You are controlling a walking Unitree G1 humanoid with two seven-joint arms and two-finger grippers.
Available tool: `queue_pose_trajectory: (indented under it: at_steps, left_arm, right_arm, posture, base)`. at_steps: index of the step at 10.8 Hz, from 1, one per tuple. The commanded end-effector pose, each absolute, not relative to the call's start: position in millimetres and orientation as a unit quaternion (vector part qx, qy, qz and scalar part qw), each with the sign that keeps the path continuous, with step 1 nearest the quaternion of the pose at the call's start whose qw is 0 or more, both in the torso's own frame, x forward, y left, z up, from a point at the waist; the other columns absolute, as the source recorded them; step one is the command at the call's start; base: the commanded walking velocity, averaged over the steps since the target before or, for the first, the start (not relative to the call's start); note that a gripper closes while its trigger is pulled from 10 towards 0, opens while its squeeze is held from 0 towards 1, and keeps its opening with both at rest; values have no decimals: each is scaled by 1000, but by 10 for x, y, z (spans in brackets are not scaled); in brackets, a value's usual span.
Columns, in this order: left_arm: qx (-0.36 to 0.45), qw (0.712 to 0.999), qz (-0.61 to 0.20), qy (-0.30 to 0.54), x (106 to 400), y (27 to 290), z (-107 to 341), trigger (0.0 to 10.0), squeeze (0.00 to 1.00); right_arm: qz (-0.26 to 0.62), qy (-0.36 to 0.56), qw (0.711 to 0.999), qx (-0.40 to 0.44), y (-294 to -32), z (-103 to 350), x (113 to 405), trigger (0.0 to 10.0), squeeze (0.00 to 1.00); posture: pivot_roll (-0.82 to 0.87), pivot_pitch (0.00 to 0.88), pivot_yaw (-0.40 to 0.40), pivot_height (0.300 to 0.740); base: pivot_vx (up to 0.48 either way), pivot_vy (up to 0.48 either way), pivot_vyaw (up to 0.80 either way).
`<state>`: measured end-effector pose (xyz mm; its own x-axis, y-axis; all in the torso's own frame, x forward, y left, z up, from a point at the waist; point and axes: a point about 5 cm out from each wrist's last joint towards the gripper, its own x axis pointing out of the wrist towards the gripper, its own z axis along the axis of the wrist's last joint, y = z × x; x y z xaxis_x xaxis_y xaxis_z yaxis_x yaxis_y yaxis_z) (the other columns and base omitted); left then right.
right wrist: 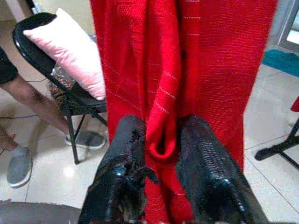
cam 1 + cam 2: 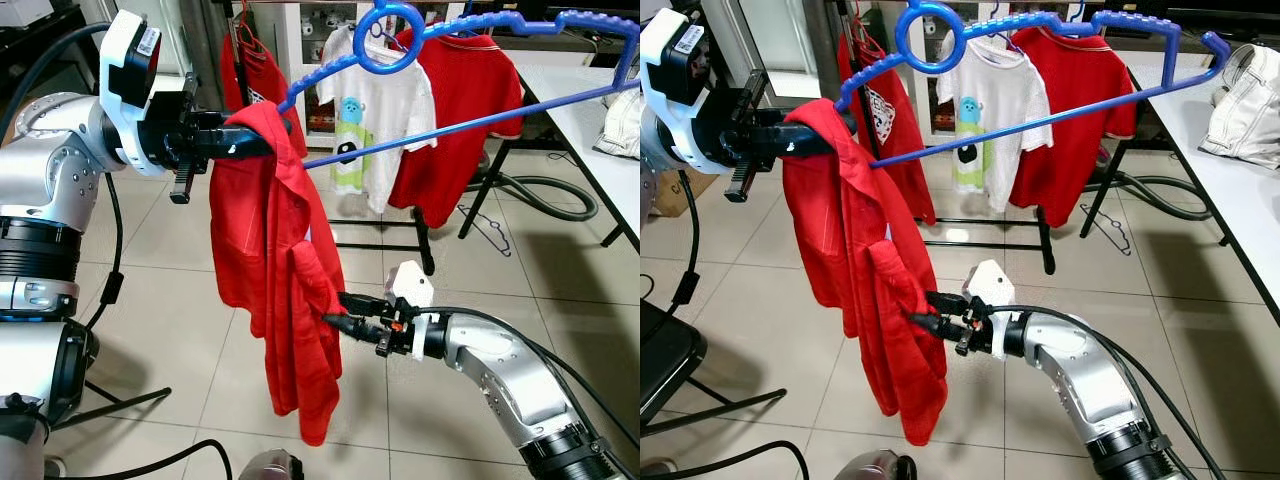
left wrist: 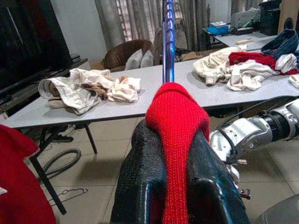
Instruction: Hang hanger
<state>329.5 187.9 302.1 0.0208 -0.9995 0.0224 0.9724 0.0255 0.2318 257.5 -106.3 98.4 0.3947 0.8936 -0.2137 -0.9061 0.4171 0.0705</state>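
Left hand (image 2: 262,138), up at your left, is clamped shut on the shoulder of the long red knitted garment (image 2: 268,290) where it drapes over one end of the big blue plastic hanger (image 2: 470,75). From that hand the hanger's long axis runs up and away to your right, its round hook loop nearest the black clothes rack (image 2: 425,235) with hung shirts behind. So you carry with the left, and the rack lies ahead. Lower down, your right hand (image 2: 335,310) is at a fold of the same garment's hanging middle, its fingers (image 1: 124,140) still open around the cloth. Head views give you the hanger's full sweep; the left wrist view adds the grey surface (image 3: 117,105) piled with clothes, and the right wrist view a seated person's legs (image 1: 28,107).
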Motion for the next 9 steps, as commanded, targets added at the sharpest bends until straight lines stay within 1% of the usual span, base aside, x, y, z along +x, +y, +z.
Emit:
queue_pose_trajectory:
  at_steps: [1,3,6,7,9]
  left_arm:
    - [84,712,-688,-115,3293,1903,3158,0,0]
    - [83,712,-687,-115,3290,1905,3146,0,0]
    - [81,717,-684,-111,3273,1940,3116,0,0]
    - [80,720,-682,-103,3253,1971,3070,0,0]
    - [78,722,-683,-80,3199,1992,2929,0,0]
  right_arm:
    - [525,103,844,-36,-1102,1011,2633,0,0]
    - [517,105,849,-39,-1133,997,2648,0,0]
    - [505,128,851,-75,-1296,915,2614,0,0]
    - [479,136,862,-100,-1444,893,2629,0,0]
    - [386,149,898,-150,-1802,863,2728,0,0]
  posture:
    - [73,0,79,740]
    - [73,0,77,740]
    - [72,0,75,740]
    - [70,0,75,740]
    - [66,0,77,740]
  base:
    - [0,0,0]
    - [0,0,0]
    - [0,0,0]
    - [0,0,0]
    - [0,0,0]
